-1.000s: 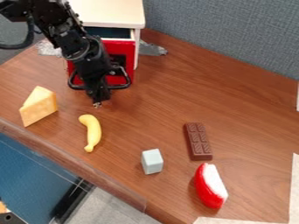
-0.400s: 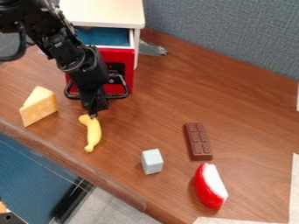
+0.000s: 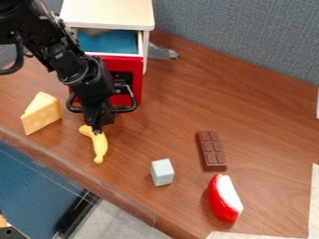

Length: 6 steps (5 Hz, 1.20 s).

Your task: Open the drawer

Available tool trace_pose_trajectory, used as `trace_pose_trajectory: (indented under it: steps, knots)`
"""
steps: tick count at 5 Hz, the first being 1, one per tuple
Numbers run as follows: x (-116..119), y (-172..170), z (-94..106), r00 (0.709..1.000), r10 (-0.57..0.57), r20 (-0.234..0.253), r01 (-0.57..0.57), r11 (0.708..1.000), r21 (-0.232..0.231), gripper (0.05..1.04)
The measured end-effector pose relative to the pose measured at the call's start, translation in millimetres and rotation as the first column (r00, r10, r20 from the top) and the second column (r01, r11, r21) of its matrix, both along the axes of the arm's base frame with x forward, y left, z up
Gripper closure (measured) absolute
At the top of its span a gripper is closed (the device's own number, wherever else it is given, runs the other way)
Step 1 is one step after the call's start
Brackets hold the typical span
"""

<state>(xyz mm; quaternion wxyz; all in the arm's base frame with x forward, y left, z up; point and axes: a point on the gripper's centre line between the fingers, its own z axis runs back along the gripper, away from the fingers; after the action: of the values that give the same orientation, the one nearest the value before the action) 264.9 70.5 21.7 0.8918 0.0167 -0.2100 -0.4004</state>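
1. The drawer [image 3: 135, 63] stands open at the front of the cabinet [image 3: 109, 14], near the top left of the view. Its red front juts out from under the white top, and the blue inside shows behind it.
2. The arm [image 3: 70, 58] slants in from the upper left, covering part of the drawer's front.
3. The gripper [image 3: 96, 132] points down in front of the drawer, with its tip at the upper end of the banana [image 3: 100, 149]. Whether it is apart, together or clamped on something, I cannot tell.
4. The handle [image 3: 133, 101], black and looped, shows on both sides of the gripper; I cannot tell whether they touch.
5. The banana lies on the table [image 3: 165, 100], between the cheese [image 3: 42, 113] on the left and the block [image 3: 162, 172], pale grey, lower right.
6. Farther right lies the chocolate [image 3: 211, 151], with a red and white piece [image 3: 225, 198] just below it in the view.
7. A grey partition [image 3: 240, 42] rises behind the table.
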Motion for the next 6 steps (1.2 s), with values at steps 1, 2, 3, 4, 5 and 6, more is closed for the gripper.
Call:
trace_pose_trajectory:
  steps: [1,2,3,4,5,6]
  knots:
    - [-4,-2,0.4,1.0,0.001,-0.001,-0.001,1.0,-0.005,0.939]
    - [-6,-3,-0.2,1.0,0.002,0.005,-0.002,1.0,-0.001,0.939]
    - [-10,-6,-0.7,1.0,-0.008,-0.003,0.008,1.0,-0.004,0.939]
    - [-12,-6,-0.8,1.0,-0.001,-0.003,0.001,1.0,-0.004,0.939]
    - [-14,-7,-1.2,1.0,-0.004,-0.002,0.004,1.0,-0.002,0.939]
    - [-15,-7,-1.9,1.0,0.001,0.001,-0.001,1.0,0.0,0.939]
